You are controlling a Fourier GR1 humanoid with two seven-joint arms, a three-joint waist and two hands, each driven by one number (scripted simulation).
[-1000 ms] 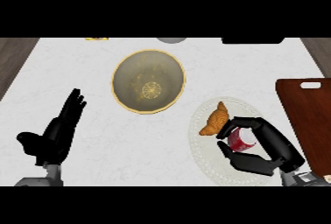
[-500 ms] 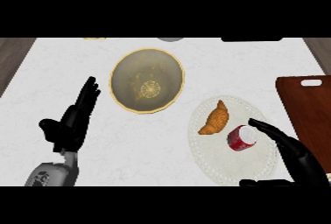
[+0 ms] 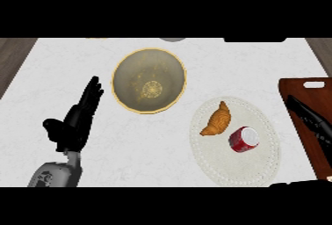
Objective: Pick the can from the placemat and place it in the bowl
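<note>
A red can (image 3: 244,139) with a pale top lies on the round white placemat (image 3: 224,165), right of a golden croissant (image 3: 217,119). The gold-rimmed bowl (image 3: 149,80) stands up and left of the mat, with nothing in it. My right hand (image 3: 310,119) shows at the right edge, its fingers straight over the wooden board, apart from the can and holding nothing. My left hand (image 3: 75,119) rests open at the left, fingers up, beside the bowl.
A brown cutting board (image 3: 299,90) with a handle slot lies along the right edge. Cut off by the counter's far edge are a grey round thing (image 3: 172,39) and a dark object (image 3: 255,40). Wooden floor shows past the counter's left side.
My right hand has let go of the can and drawn back to the right, over the board. The can now lies uncovered on the mat. The left hand has shifted slightly.
</note>
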